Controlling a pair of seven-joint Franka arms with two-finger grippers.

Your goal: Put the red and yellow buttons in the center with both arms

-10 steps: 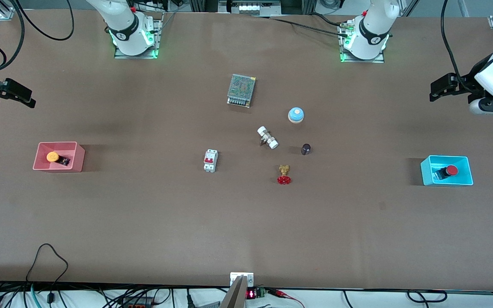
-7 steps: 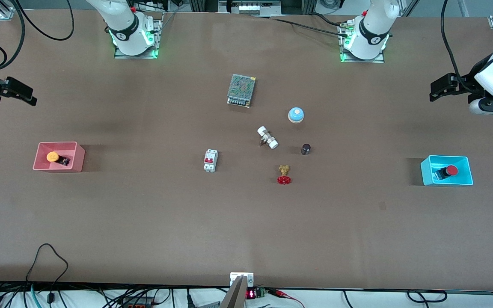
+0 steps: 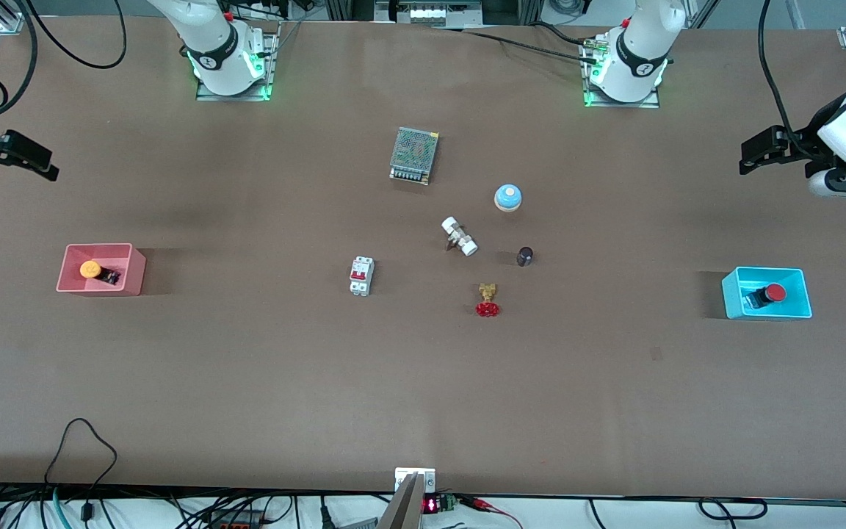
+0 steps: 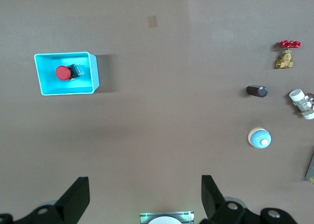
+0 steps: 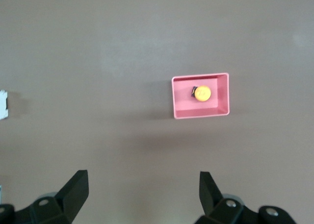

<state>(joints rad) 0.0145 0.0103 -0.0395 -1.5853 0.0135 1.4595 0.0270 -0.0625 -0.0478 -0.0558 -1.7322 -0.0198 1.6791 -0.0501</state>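
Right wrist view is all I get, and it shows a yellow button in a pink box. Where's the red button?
Observer: The red button lies in a cyan bin toward the left arm's end of the table.
Operator: Is the other gripper over it?
Observer: No. The left gripper hangs open over bare table beside that bin, just as your right gripper hangs open beside the pink bin.
Operator: Is there stuff in the middle?
Observer: Yes. A blue-domed bell and a brass valve with a red handwheel sit there among other parts.
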